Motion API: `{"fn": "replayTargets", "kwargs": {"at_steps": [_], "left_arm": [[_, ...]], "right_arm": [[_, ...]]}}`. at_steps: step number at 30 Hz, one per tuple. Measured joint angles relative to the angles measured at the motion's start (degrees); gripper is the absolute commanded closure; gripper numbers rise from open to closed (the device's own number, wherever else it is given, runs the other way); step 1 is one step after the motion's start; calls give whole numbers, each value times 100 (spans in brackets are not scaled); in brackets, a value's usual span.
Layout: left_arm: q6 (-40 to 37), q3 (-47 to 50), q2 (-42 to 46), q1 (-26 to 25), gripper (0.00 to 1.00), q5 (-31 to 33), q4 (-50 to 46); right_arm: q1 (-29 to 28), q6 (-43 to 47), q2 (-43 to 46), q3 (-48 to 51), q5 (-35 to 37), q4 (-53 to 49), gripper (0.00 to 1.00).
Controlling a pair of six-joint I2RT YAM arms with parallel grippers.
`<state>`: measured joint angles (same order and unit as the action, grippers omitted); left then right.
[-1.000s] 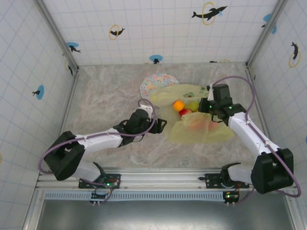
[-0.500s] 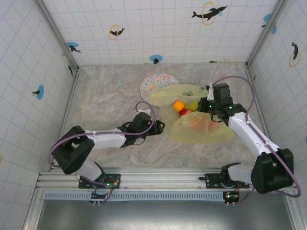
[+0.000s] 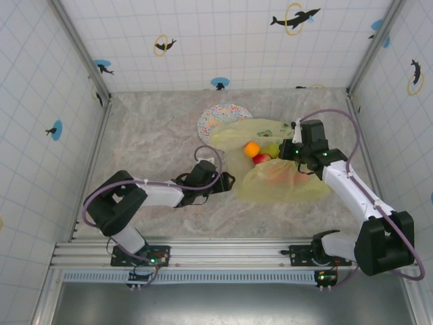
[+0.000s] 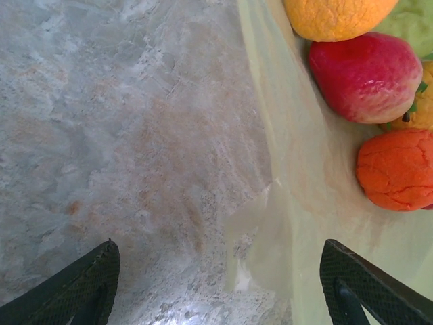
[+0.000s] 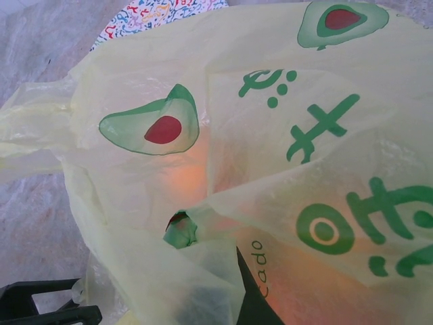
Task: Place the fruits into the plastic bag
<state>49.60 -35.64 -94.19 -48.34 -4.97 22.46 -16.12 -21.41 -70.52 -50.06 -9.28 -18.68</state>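
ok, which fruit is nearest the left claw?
The bumpy deep-orange round toy fruit, lowest in the left wrist view, just above one finger of the left claw; the red fruit and yellow-orange fruit sit farther up.

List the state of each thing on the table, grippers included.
plastic bag: lying crumpled on the table, mouth open, fruit showing inside.
fruits: clustered at the bag's mouth, resting on its film.
plate: flat, bag overlapping one edge.
left gripper: open, empty, beside the bag's edge.
right gripper: against the bag, film draped over it; grip unclear.
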Motion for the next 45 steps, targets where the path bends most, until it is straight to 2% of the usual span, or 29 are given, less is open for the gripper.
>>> {"fn": "replayTargets", "kwargs": {"at_steps": [6, 12, 17, 22, 25, 32, 40, 45], "left_arm": [[39, -179, -291, 0, 36, -175, 208], [129, -437, -673, 0, 60, -540, 470], [142, -501, -765, 0, 83, -769, 636], [-7, -557, -715, 0, 96, -857, 660], [-105, -557, -527, 2, 100, -970, 636], [-203, -754, 138, 11, 100, -1353, 623], [-203, -1185, 334, 13, 100, -1685, 588], [-282, -1499, 352, 13, 100, -1834, 245]], "right_arm": [[0, -4, 9, 0, -2, -4, 100], [0, -4, 9, 0, 0, -4, 100], [0, -7, 9, 0, 0, -4, 100], [0, 7, 9, 0, 26, -13, 100], [13, 50, 9, -2, 68, -72, 100], [162, 153, 94, -101, 195, -273, 100], [308, 262, 356, -422, 304, -511, 100], [361, 330, 435, -723, 393, -767, 100]]}}
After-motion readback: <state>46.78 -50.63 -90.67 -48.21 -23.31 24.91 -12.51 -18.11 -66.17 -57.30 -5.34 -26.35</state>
